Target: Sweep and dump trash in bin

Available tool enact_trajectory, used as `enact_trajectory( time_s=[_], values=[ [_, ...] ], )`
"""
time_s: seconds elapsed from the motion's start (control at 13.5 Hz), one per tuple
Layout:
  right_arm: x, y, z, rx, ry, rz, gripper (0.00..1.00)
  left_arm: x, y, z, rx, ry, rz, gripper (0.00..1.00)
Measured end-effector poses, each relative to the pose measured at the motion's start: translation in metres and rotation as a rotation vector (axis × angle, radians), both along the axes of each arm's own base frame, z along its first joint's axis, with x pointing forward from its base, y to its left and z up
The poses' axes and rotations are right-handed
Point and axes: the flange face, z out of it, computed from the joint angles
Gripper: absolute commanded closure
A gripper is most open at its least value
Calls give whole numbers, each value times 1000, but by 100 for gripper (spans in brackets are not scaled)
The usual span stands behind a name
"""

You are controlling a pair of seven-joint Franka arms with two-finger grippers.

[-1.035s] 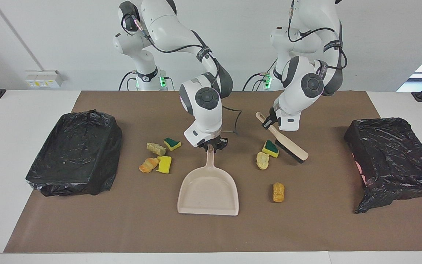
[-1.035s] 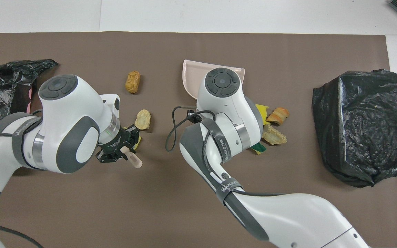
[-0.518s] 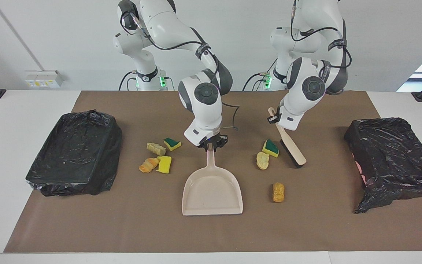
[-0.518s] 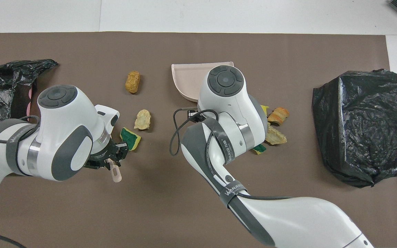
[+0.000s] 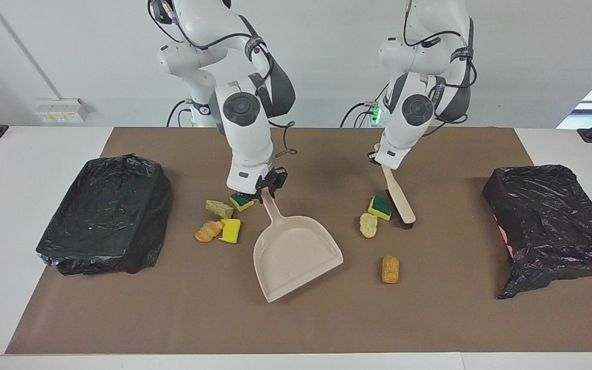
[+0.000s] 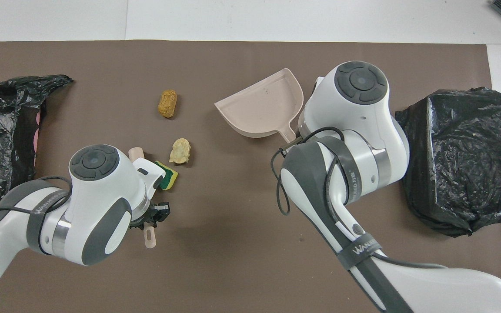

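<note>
one camera looks down from high across the worktop (image 5: 296,329) at both robots; another looks steeply down above them; both share the brown mat (image 6: 250,243).

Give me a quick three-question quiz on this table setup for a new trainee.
1. True or false: the dustpan is empty.
2. What does the left gripper hold? A) the brush B) the dustpan C) a sponge
3. How many scraps of trash lie on the mat?

Key: 1. True. 2. A. 3. Seven.
</note>
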Motion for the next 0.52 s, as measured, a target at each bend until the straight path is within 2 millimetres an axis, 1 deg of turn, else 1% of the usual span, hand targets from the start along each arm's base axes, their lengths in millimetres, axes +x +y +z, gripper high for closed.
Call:
enact_trajectory(
  time_s=[0.15,0.3,0.37,0.52],
  values=[
    [-11,-25,-1,18,4,180,100,-2,-1,-1,-18,-10,-46,100],
    [-15,-43,-6,28,5,367,100,-1,-1,-1,-38,-24,-91,100],
    [-16,-47,-11,32,10,450,100,0,-2,-2,-47,-33,-110,100],
    [-21,-48,-18,33,22,533,100,3,-2,-3,-59,-53,-128,100]
  ],
)
